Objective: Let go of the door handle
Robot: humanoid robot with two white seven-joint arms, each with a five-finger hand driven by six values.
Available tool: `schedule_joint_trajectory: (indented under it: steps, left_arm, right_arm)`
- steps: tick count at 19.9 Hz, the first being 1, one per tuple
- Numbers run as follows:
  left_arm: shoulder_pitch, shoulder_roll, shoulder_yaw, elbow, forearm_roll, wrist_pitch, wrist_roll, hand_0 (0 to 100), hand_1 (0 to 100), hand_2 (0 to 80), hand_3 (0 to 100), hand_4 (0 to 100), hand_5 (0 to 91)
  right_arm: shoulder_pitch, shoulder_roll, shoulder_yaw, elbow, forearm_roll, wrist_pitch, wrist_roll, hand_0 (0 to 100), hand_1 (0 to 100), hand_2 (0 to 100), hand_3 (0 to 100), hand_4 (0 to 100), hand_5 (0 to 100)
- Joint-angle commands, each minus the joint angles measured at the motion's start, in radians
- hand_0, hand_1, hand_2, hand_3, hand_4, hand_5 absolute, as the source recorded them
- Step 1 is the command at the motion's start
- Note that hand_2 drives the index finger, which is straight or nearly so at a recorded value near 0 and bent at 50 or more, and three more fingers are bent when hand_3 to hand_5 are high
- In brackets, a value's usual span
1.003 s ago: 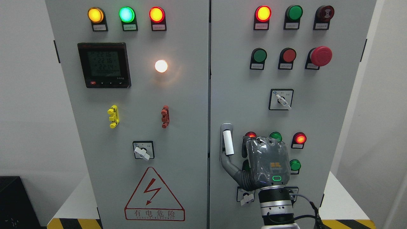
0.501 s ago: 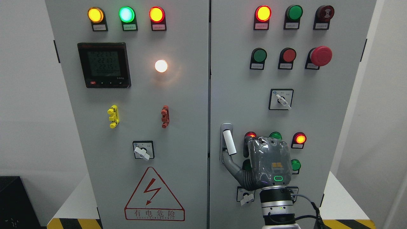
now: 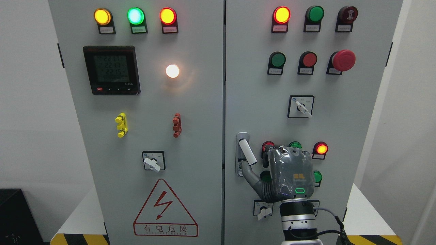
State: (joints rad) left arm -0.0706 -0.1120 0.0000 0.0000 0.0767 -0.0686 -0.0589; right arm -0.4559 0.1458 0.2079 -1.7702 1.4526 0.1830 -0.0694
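Note:
The white door handle (image 3: 247, 152) sits on the right cabinet door (image 3: 259, 85), near its left edge, in a grey recessed plate. It tilts, with its lower end swung out to the right. My right hand (image 3: 253, 164) comes up from the bottom edge, its grey back facing the camera. The thumb (image 3: 248, 174) reaches up-left and touches the handle's lower end from below. A dark curled finger (image 3: 264, 157) stands just right of that end, so the handle's tip lies between the two. The other fingers are hidden behind the palm. My left arm is out of view.
Lit indicator lamps (image 3: 321, 148) and green buttons (image 3: 295, 145) surround my hand on the right door. A rotary switch (image 3: 263, 210) sits below it, another (image 3: 301, 106) above. The left door (image 3: 153, 102) carries a meter, lamps and a warning triangle.
The handle's lower end has swung further right and its tilt has grown. My right hand has shifted slightly right, with the thumb following the handle's tip upward.

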Motion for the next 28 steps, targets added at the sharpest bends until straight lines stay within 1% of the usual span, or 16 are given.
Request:
schedule_joint_trajectory:
  steps: [1, 5, 6, 10, 28]
  left_arm:
    - [0.0, 0.0, -0.02, -0.017, 0.0, 0.0, 0.001, 0, 0, 2.4, 9, 1, 0.0]
    - [0.0, 0.0, -0.02, -0.015, 0.0, 0.0, 0.001, 0, 0, 2.4, 9, 1, 0.0]
    - [0.0, 0.0, -0.02, -0.017, 0.0, 0.0, -0.001, 0, 0, 2.4, 9, 1, 0.0]
    - [0.0, 0.0, -0.02, -0.017, 0.0, 0.0, 0.001, 0, 0, 2.4, 8, 1, 0.0]
    - [0.0, 0.0, -0.02, -0.017, 0.0, 0.0, 0.001, 0, 0, 2.5, 8, 1, 0.0]
  right_arm:
    - [0.002, 0.001, -0.001, -0.002, 0.0, 0.003, 0.003, 32, 42, 79, 100, 100, 95]
    - [0.002, 0.001, -0.004, -0.009, 0.0, 0.003, 0.003, 33, 42, 79, 100, 100, 95]
    - [0.002, 0.001, -0.015, -0.009, 0.0, 0.003, 0.003, 33, 42, 79, 100, 100, 95]
    - [0.002, 0.001, -0.027, -0.015, 0.0, 0.003, 0.003, 35, 41, 79, 100, 100, 95]
    - [-0.004, 0.001, -0.045, -0.023, 0.0, 0.001, 0.002, 37, 39, 79, 100, 100, 95]
